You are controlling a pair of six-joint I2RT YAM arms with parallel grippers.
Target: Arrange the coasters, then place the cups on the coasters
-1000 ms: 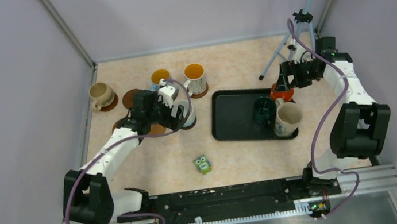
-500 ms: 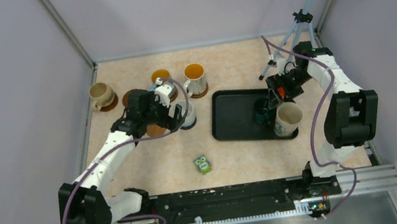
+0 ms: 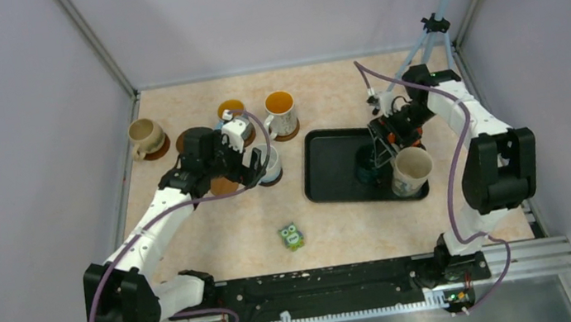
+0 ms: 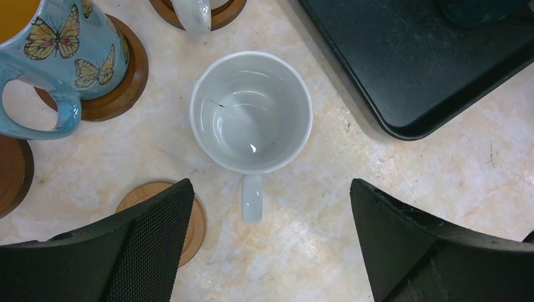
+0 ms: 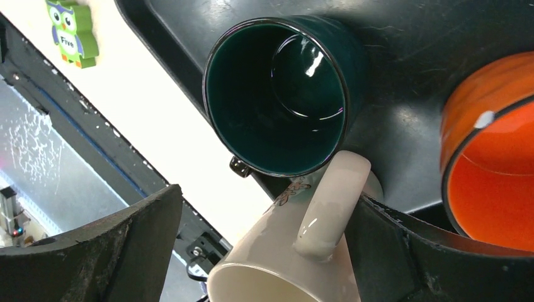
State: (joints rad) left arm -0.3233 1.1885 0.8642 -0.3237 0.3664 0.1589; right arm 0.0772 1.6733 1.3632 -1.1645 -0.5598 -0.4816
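Left gripper (image 4: 267, 195) spread wide over white cup (image 4: 250, 113) (handle at 6 o'clock); right gripper (image 5: 264, 195) spread above green cup (image 5: 277, 94).

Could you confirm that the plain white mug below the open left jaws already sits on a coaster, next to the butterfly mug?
Yes. The top external view shows the white mug on a dark coaster, with an empty tan coaster beside it. It is below the left gripper, whose jaws are open, next to the butterfly mug.
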